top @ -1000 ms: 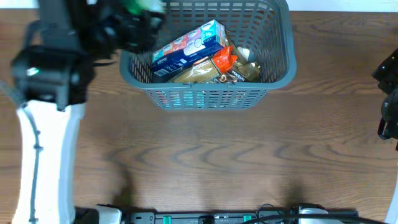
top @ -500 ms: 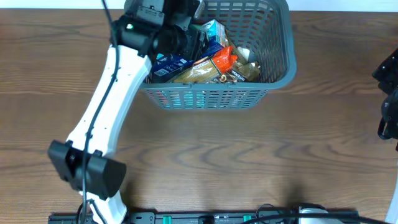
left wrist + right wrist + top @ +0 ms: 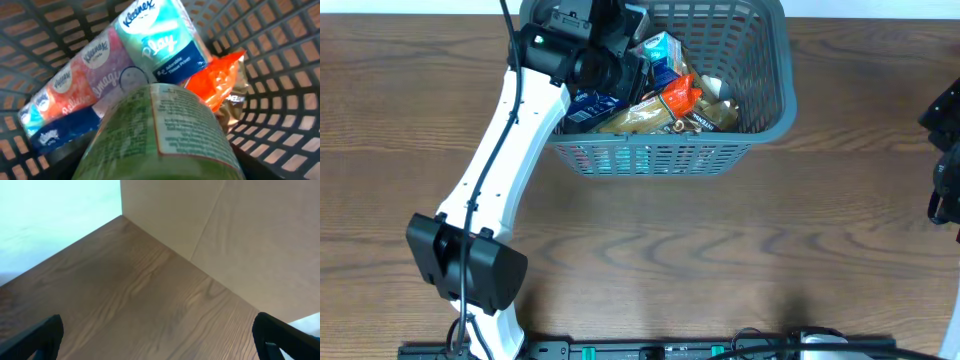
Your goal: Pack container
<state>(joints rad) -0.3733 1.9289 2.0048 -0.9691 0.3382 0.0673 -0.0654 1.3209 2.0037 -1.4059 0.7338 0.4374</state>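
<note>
A: What do the jaws of the left gripper (image 3: 610,55) have?

B: They are closed on one green canister (image 3: 165,135) with a printed label. It fills the near part of the left wrist view and hides the fingers themselves. It hangs inside the container (image 3: 660,155), over its 9 o'clock half.

A: And the right gripper (image 3: 157,337)?

B: Spread wide and holding nothing. Its two dark fingers (image 3: 35,335) sit at the 8 and 4 o'clock corners of its own view, with bare wooden table (image 3: 150,295) between them. From overhead, that arm is at the table's 3 o'clock edge, well apart from the container.

A: Where is the container?

B: At 12 o'clock on the table, with its far rim cut off by the top of the overhead view.

A: What is in it?

B: One tissue multipack (image 3: 115,75) lying aslant under the canister. One orange packet (image 3: 220,82) is at its 3 o'clock side, touching it. One brown-gold packet (image 3: 650,120) lies along the near wall.
</note>
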